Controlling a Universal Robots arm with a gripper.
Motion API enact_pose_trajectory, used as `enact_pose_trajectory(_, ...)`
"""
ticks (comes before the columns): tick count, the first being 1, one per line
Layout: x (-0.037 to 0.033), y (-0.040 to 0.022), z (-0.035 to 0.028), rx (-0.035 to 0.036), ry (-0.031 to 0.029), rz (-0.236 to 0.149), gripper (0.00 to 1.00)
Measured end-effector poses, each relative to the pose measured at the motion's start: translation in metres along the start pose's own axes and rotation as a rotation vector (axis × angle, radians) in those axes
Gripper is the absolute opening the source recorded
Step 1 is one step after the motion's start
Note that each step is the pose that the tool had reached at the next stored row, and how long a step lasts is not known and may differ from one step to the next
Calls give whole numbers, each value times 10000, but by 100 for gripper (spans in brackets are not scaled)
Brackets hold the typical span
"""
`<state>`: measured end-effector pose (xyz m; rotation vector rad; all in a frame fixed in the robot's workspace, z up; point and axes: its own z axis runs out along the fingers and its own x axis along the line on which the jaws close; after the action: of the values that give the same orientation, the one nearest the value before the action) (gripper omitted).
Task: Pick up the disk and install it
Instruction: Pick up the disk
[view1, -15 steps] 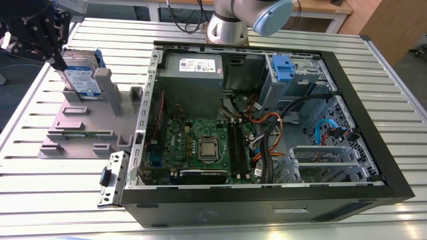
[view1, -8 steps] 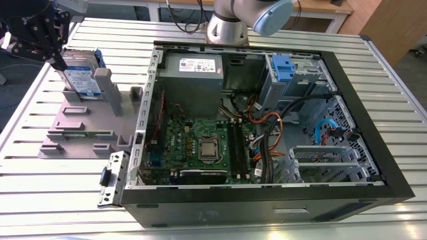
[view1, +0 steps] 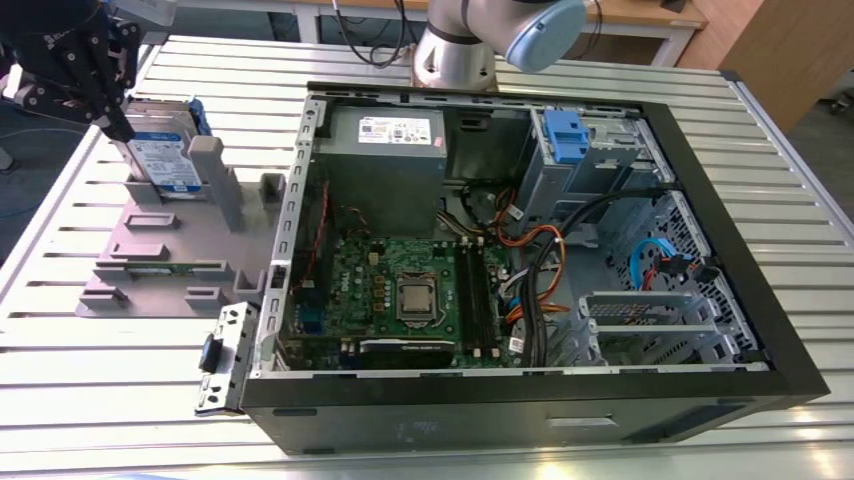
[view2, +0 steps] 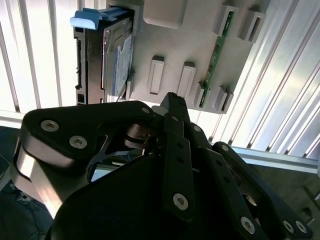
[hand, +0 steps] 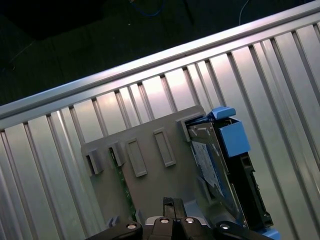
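The disk (view1: 167, 155) stands on edge in the grey plastic stand (view1: 160, 240) at the exterior view's left: silver, with a white-and-blue label and a blue bracket. My black gripper (view1: 118, 125) hangs over the stand's far end, its tip just beside the disk's labelled face and not touching it. In both wrist views the disk (view2: 117, 60) (hand: 210, 160) sits upright in its slot on the stand (view2: 175, 45) (hand: 150, 180). The gripper's (view2: 172, 97) (hand: 172, 201) fingers lie together with nothing between them.
An open computer case (view1: 694, 180) lies to the exterior view's right of the stand, with a grey power-supply box (view1: 387, 130), motherboard (view1: 414, 290) and a drive bay with a blue bracket (view1: 567, 135). A green memory stick (view2: 215, 60) sits in the stand. The slatted metal table (view1: 107, 380) ends close behind the gripper.
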<state>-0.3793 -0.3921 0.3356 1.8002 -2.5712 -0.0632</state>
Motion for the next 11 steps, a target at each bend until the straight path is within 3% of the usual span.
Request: enact_pose_trajectory(11, 0, 0, 0, -2, 3, -85, 11)
